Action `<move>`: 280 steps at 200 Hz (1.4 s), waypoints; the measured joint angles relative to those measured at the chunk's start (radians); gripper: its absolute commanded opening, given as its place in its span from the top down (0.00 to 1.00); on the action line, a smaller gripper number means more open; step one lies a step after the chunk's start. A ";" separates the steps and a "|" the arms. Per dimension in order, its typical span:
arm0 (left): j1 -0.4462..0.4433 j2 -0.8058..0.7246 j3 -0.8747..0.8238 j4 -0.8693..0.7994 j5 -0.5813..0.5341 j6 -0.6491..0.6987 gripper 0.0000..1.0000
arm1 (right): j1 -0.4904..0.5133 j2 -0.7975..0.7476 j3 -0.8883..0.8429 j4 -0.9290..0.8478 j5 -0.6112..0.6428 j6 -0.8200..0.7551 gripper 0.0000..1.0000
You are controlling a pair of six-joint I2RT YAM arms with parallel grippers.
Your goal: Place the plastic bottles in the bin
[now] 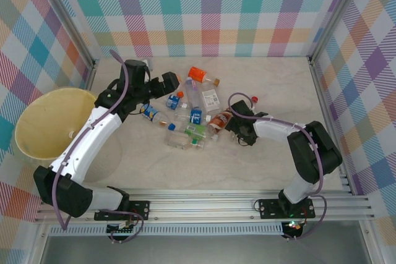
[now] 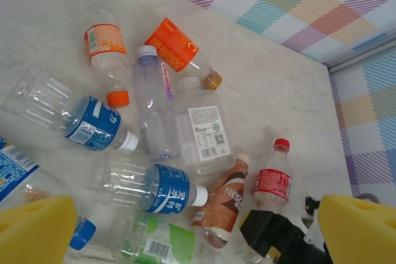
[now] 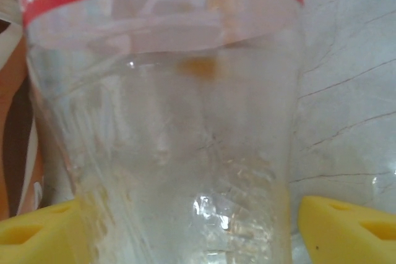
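Observation:
Several plastic bottles (image 1: 189, 115) lie in a loose heap in the middle of the marble table. Among them are an orange-labelled one (image 2: 176, 44), two blue-labelled ones (image 2: 164, 188), a brown one (image 2: 224, 205) and a green one (image 2: 164, 239). A red-labelled bottle (image 3: 161, 122) lies between the yellow pads (image 3: 346, 227) of my right gripper (image 3: 192, 233), which is open around its lower body. My left gripper (image 2: 198, 230) hovers open over the heap's left side, nothing between its fingers. The pale yellow bin (image 1: 28, 122) stands at the far left, beside the left arm.
Checked walls close the table on three sides, with metal posts at the back corners. An aluminium rail (image 1: 204, 205) runs along the near edge. The right arm's black wrist (image 2: 278, 233) sits over the red-labelled bottle's lower body.

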 measured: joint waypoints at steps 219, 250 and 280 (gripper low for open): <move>0.000 0.008 -0.081 0.149 0.174 -0.002 0.00 | 0.002 -0.355 -0.172 0.471 -0.267 -0.521 0.56; -0.001 0.008 -0.114 0.267 0.275 -0.024 0.00 | 0.017 -0.354 -0.135 0.480 -0.422 -0.589 0.54; -0.001 0.008 -0.114 0.340 0.297 -0.049 0.00 | 0.051 -0.348 -0.069 0.479 -0.536 -0.643 0.54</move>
